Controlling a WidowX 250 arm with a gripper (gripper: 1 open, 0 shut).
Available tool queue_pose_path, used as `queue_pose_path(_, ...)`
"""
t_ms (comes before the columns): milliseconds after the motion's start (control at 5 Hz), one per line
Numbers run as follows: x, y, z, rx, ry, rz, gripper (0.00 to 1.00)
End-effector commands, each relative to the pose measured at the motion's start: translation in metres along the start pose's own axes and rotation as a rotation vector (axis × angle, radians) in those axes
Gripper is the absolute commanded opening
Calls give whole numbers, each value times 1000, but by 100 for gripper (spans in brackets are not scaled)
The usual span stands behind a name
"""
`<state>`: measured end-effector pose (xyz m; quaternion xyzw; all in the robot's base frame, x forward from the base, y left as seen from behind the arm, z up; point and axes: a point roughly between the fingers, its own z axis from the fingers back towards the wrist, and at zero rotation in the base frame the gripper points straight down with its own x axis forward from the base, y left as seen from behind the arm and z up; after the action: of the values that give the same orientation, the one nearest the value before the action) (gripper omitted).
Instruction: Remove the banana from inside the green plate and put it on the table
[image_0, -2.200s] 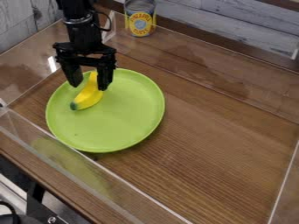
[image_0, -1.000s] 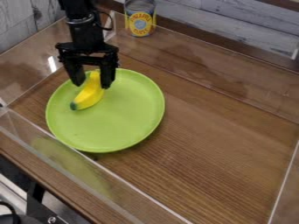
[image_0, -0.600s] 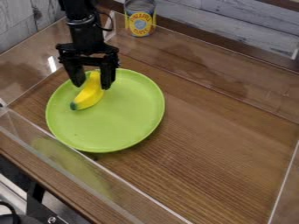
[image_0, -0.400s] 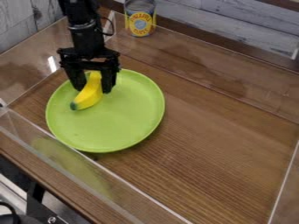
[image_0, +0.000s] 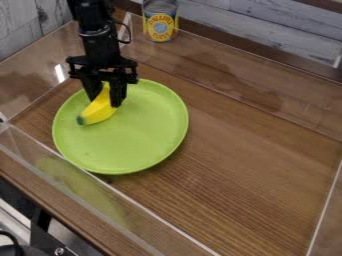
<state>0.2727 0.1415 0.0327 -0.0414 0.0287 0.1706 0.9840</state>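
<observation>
The yellow banana (image_0: 95, 110) lies in the left rear part of the lime-green plate (image_0: 140, 135), its dark stem end pointing toward the plate's left rim. My black gripper (image_0: 103, 97) points straight down over the banana's upper end, its two fingers drawn in against the fruit's sides, shut on it. The banana still rests on the plate. The plate sits on the dark brown wood-grain table (image_0: 254, 130).
A yellow-labelled can (image_0: 160, 25) stands at the back beyond the clear wall. Low clear acrylic walls (image_0: 80, 180) border the table at the front and left. Bare tabletop stretches to the right of the plate.
The fingers, spread wide on either side of the banana a second ago, have drawn in onto it. The arm stayed in place and the banana has shifted slightly.
</observation>
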Motion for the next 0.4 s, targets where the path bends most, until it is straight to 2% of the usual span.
queue_pose_path(0,-2,-10,26,8,-46,-34,0)
queue_pose_path(200,-7,-19,43,1,-57,-58,0)
